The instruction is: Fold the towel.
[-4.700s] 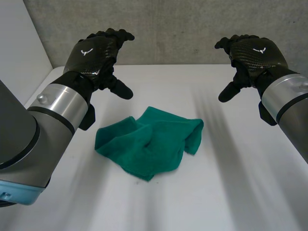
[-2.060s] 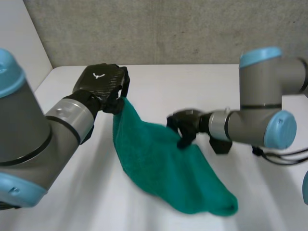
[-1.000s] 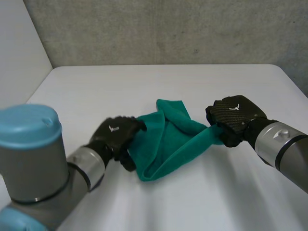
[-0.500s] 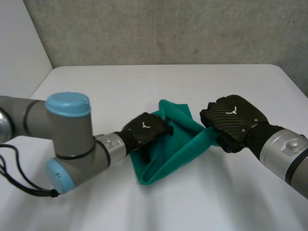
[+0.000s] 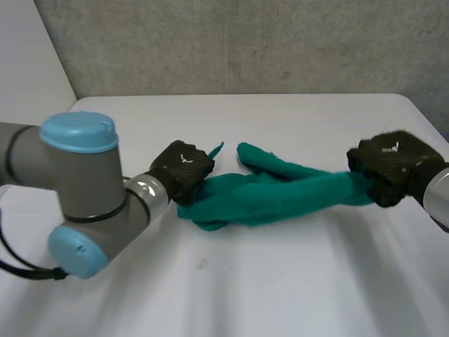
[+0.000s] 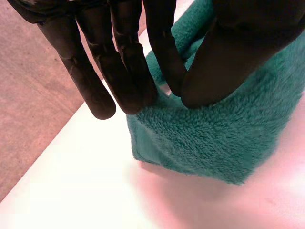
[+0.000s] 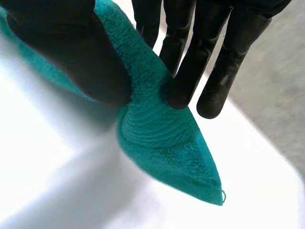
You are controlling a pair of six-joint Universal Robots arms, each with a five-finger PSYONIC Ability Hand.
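Teal-green fluffy terry towel [image 5: 280,196] is strung out in one long rumpled band across the middle of the white table [image 5: 280,288], and each end of it is in a hand. From the head view I honestly can't tell if the sagging middle rests on the tabletop or hangs just over it.

The black left hand [image 5: 184,168] is on the towel's left end, with the back of the hand facing up and the cloth bunched right under and beside it. In its wrist view, the fingers [image 6: 121,67] are pretty much straight and the thumb [image 6: 224,62] comes in against them, so the towel is pinched between the two. A folded edge of the towel pokes out past the fingertips and hangs above the table.

The black right hand [image 5: 389,167] has the other end, off toward the table's right edge. In its wrist view, the thumb [image 7: 71,57] presses one face of the towel and the fingers [image 7: 190,62] press the other. That's a firm pinch, with a pointed corner of the towel sticking out beyond the fingertips just above the table.

The left arm's grey joint with its light-blue cap [image 5: 77,133] sits near the table's left edge, and a grey concrete wall [image 5: 245,42] runs behind it all.
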